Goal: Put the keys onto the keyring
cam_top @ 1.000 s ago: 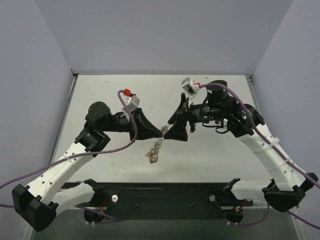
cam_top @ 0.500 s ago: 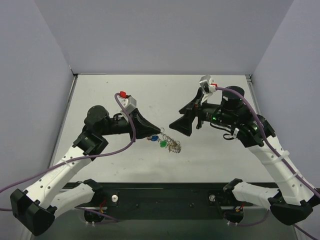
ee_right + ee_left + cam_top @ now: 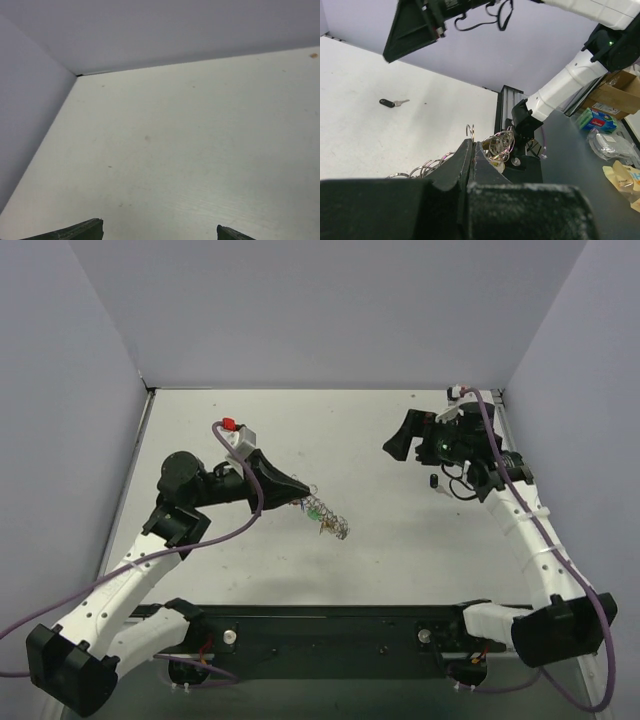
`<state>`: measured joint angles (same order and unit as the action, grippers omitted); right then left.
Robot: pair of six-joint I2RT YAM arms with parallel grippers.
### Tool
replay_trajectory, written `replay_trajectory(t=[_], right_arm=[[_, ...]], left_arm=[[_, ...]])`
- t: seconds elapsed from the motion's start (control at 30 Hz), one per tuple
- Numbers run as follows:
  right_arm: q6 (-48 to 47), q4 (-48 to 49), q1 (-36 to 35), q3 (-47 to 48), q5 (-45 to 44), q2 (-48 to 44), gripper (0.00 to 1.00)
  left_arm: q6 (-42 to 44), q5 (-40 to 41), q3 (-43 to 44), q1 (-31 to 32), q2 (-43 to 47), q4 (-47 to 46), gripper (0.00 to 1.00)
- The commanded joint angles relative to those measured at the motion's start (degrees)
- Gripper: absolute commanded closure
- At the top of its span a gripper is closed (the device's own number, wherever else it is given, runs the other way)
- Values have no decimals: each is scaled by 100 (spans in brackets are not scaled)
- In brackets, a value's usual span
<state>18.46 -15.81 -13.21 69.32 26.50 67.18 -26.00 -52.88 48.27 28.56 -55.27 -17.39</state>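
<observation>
At centre table, the left gripper (image 3: 300, 499), fingers pressed together, pinches the keyring (image 3: 328, 519), with a green key (image 3: 314, 510) among its loops. The right gripper (image 3: 392, 448) has withdrawn to the far right, fingers spread and empty. The left wrist view and the top external view show a black-headed key (image 3: 391, 103) lying apart on the table (image 3: 400, 540).

The table (image 3: 380, 560) is a flat, matte white top, closed in at the back and both sides by plain grey walls (image 3: 320, 310). A few faint specks (image 3: 146, 137) mark its far part. One small key (image 3: 392, 103) with a black head and a silvery blade lies flat on it, towards the right side and well apart from the walls. Along the near edge runs a black rail (image 3: 330, 625).
</observation>
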Motion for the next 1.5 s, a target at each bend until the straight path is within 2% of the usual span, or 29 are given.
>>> replay_trajectory(t=[0.0,0.17,0.33,0.4,0.47,0.6,0.83,1.1,1.2,1.47], right_arm=[[299,131,380,-339,-996,724,6],[378,-236,565,-51,-2015,1735,14],[404,-1176,548,922,-3464,3036,22],[430,-1380,557,1170,-3643,3545,24],[509,-1521,557,1391,-3687,3784,32],[676,-1635,600,1576,-3757,4206,39],[791,-1794,714,1471,-3969,4277,44],[808,-1645,1022,1356,-3380,4620,44],[817,-1574,1110,1330,-3143,4743,52],[870,-1512,1189,1242,-2861,4866,66]], left_arm=[[-300,-371,16,-184,-37,-845,100],[-397,-583,24,-341,-169,-968,100],[-441,-644,-28,-421,-230,-1047,100],[-502,-662,-72,-456,-283,-1205,100],[-599,-688,-116,-482,-335,-1345,100],[-687,-776,-186,-526,-380,-1469,100],[-749,-811,-222,-553,-380,-1548,100],[-793,-855,-230,-562,-353,-1584,100],[-793,-855,-230,-562,-327,-1548,100],[-793,-820,-239,-570,-292,-1496,100]])
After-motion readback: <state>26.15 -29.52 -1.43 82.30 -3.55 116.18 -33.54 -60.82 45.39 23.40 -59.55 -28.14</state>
